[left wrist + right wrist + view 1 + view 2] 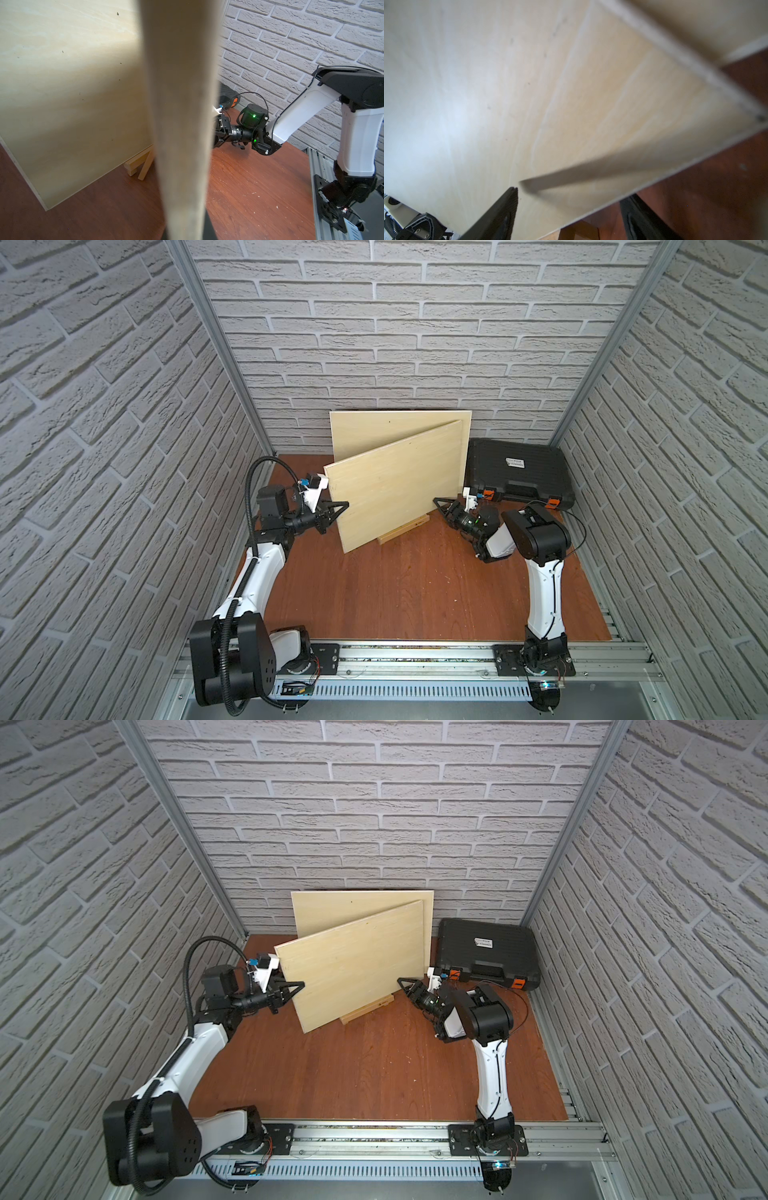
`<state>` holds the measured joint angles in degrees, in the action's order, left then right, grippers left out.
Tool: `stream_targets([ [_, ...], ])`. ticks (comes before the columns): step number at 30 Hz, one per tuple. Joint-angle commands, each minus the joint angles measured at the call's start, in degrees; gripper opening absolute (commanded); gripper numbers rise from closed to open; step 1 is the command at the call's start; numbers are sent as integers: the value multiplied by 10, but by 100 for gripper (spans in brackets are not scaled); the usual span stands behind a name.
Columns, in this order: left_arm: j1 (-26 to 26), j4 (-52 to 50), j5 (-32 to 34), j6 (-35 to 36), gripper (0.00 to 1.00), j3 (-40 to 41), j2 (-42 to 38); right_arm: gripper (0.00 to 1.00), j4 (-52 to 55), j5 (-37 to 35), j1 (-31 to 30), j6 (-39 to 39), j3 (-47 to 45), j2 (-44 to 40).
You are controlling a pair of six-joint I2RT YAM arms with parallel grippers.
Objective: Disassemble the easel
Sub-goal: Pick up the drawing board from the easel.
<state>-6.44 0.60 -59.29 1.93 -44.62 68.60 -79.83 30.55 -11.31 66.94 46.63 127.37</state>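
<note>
Right wrist alone shows right jaws wide astride board; left jaws grip it.

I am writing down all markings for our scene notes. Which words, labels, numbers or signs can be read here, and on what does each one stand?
On the black case, a white label: dark print, too small to read in both top views.
On the right arm's wrist ring, pale marks in the left wrist view: too blurred to read.
Nothing else shows any text.
</note>
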Motion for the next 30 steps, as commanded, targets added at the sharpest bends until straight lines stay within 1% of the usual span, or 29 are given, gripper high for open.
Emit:
stream_targets([
  [1,-15,-59,165,51,0,28,27,75,-9,-44,-15,7,14,3],
  [4,-14,-58,162,48,0,28,27,72,-10,-68,-21,9,23,-11],
  [12,-14,-59,133,32,0,28,24,70,-10,-99,-33,21,66,-44],
  [22,-7,-65,105,17,0,30,8,69,-10,-111,-36,32,107,-85],
  [26,-3,-61,83,6,0,30,1,69,-10,-110,-37,32,115,-94],
  [30,-2,-43,51,-23,0,28,-13,68,-10,-115,-36,40,119,-83],
])
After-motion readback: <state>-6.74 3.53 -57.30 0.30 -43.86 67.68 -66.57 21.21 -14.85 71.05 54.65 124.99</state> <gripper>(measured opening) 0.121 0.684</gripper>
